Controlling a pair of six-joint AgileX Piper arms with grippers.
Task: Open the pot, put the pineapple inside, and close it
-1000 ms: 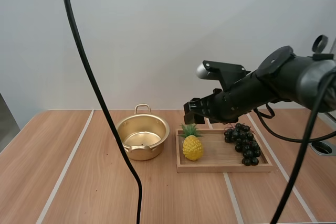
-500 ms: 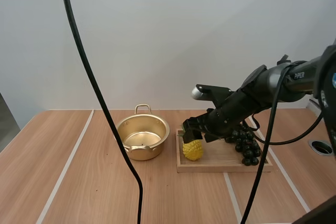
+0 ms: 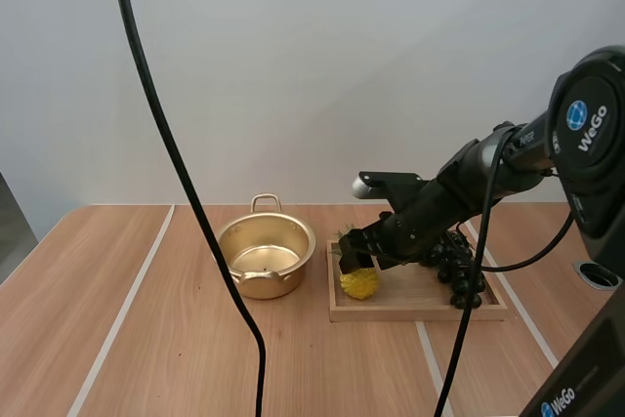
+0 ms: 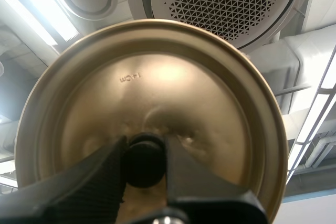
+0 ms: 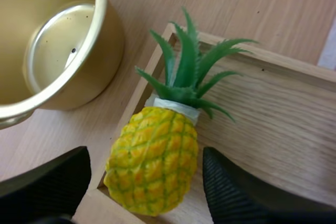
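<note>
While the right end effector (image 3: 354, 259) hangs low over the shallow wooden tray (image 3: 420, 312), its two black fingers stand spread, one on either side of the yellow plastic pineapple with green leaves (image 5: 155, 161), which is not yet gripped. The pineapple sits in the end of the tray nearest the pot, close to the tray's rim.

The round gold-coloured metal pot (image 3: 266, 253) stands open and empty on the wooden tabletop (image 3: 146, 339), just beside the tray. The tray also holds a bunch of dark grapes (image 3: 459, 266) at its other end, partly behind the arm.

The left end effector (image 4: 145, 156) pinches the black knob (image 4: 144, 167) of the gold-coloured metal lid (image 4: 157, 87), which is held off the pot.

Risks, as judged:
- With the fruit so near the rim, the outer finger may catch the tray wall and drag the tray.
- The bumpy, tapering body may squirt out as the fingers close.
- A grip on the leaves alone would let the fruit swing.
- The lid, held only by its small knob, could tilt or slip.
</note>
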